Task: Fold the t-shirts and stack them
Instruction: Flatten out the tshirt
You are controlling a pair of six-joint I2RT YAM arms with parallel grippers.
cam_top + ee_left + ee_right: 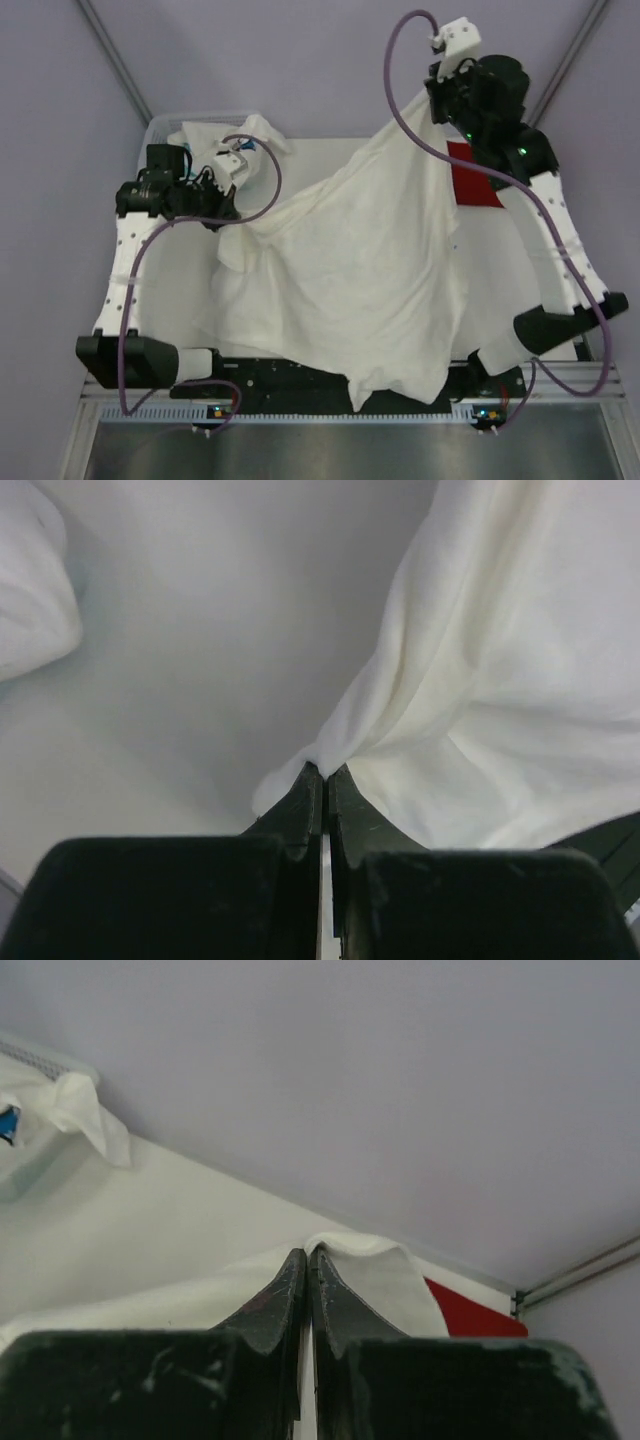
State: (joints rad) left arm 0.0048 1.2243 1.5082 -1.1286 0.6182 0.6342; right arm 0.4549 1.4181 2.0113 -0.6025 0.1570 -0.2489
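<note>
We look down from above on a white counter [330, 160] with two robot arms mounted at its near edge. Between them hangs a large white t-shirt [360, 260], lifted at two points and sagging in broad folds across the middle of the counter. Its lowest part drapes over the near edge between the arm bases.

The left claw [232, 208] is pressed together on a bunched edge of the shirt on the left side. In the left wrist view, its dark fingers [305, 805] meet with the cloth pinched between their tips. The right claw [440, 108] is raised high at the far right and pinches the shirt's uppermost point. In the right wrist view, its fingers [345, 1310] close on a fold of white fabric.

A red t-shirt [475, 180] lies flat on the counter at the far right, partly hidden by the right arm and just beside the white shirt's edge.

At the far left corner sits a small white basket [160, 125] holding a heap of crumpled white cloth [215, 140].
</note>
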